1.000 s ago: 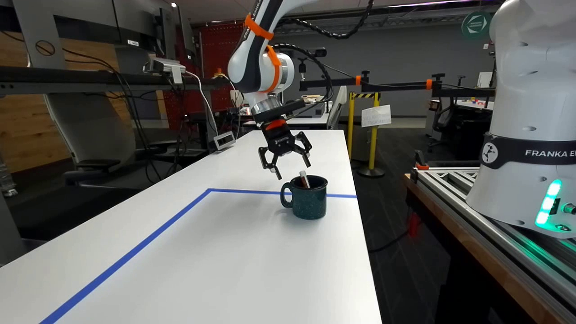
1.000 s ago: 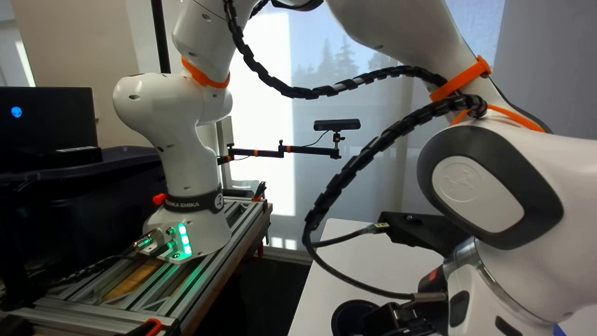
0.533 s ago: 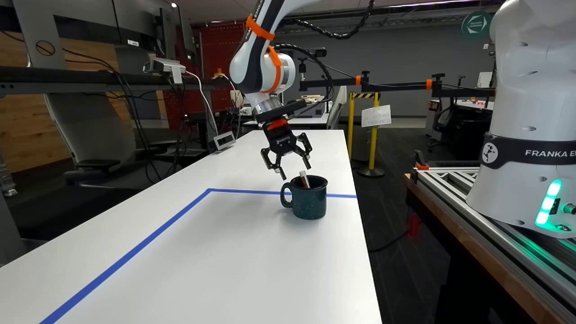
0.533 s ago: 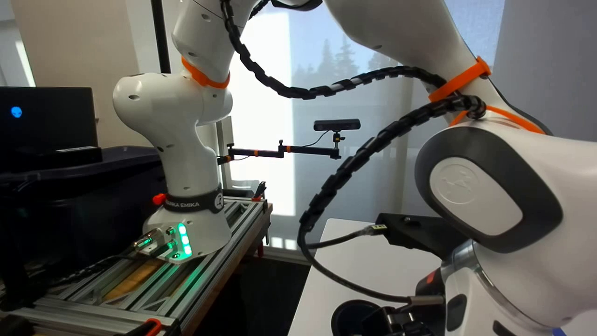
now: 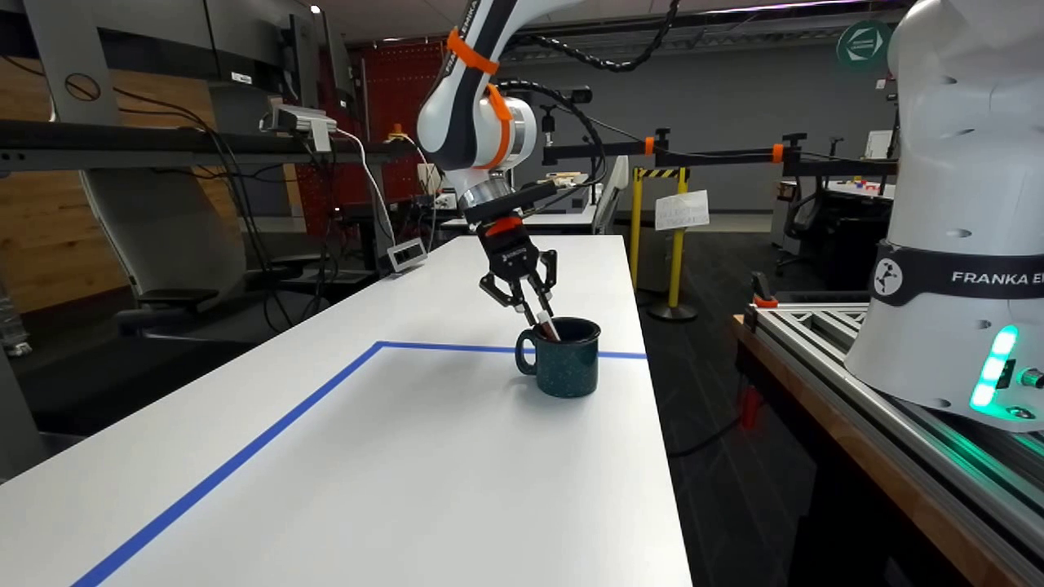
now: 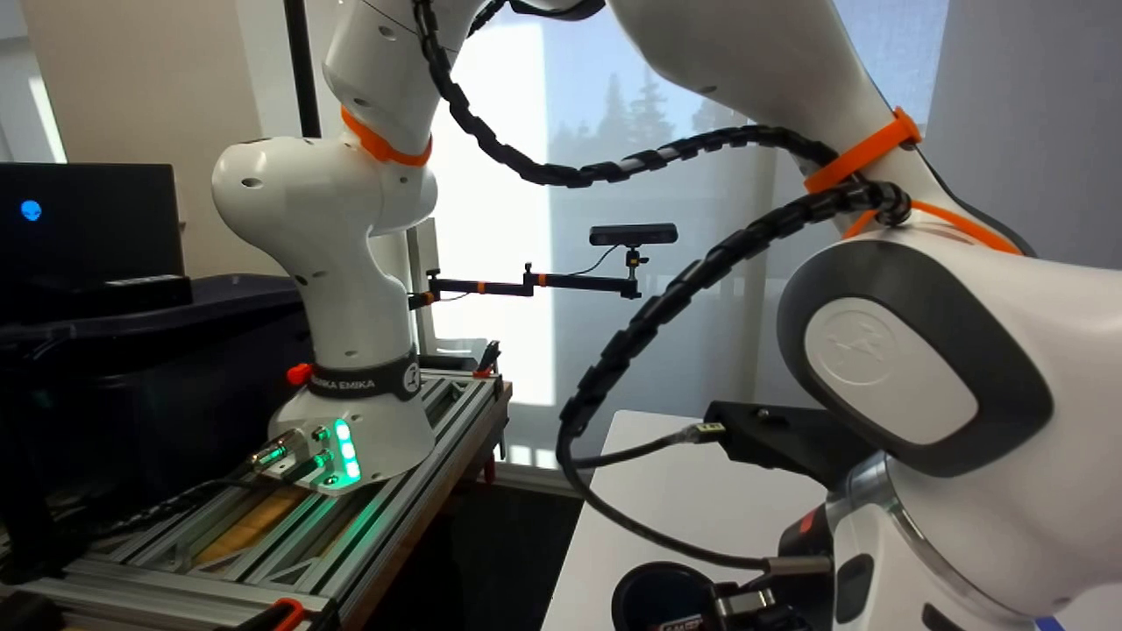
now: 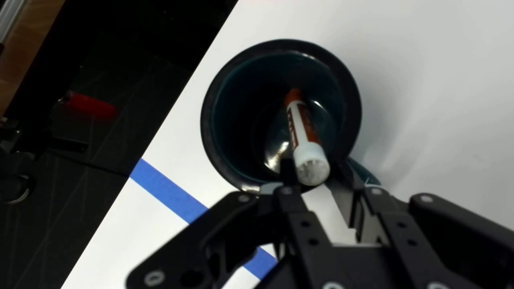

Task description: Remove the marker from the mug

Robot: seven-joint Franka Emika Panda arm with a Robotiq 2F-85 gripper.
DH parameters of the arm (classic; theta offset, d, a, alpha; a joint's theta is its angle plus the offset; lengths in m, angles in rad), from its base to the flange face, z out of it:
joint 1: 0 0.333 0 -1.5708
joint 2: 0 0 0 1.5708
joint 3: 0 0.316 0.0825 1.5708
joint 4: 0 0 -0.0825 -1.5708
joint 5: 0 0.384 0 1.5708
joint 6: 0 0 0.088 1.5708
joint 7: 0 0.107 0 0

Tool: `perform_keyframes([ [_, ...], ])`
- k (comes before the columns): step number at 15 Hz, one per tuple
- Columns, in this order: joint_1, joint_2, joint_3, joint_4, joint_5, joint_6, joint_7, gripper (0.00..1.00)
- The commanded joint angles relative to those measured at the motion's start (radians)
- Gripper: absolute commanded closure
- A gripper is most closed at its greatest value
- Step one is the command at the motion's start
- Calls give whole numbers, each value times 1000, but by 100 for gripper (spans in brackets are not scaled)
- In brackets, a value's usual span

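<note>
A slim cylindrical marker [image 7: 304, 130], rust-brown and white with a pale ridged end, leans inside the squat, speckled dark-teal mug [image 5: 568, 367], glossy within. The black, jointed jaws are closing around the marker near that pale end. The mug stands upright on the smooth white surface [image 5: 408, 473], near flat blue tape [image 7: 172, 196].

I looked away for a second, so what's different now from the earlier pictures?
The gripper, open earlier, is closing around the marker at its white end. In an exterior view, the marker's top has tipped slightly left and the mug has slid slightly right. The marker's lower end is still in the mug, and the mug still stands upright on the table.
</note>
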State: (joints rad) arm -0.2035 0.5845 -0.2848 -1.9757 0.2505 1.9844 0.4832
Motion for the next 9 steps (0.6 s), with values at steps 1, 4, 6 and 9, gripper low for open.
perform_keyframes([
  [1,-2,-19,0,-27,-9,24,3,72],
  [4,-1,-20,2,-28,-9,27,2,75],
  [6,0,-23,2,-29,-9,29,2,56],
  [9,0,-27,3,-31,-7,32,1,53],
])
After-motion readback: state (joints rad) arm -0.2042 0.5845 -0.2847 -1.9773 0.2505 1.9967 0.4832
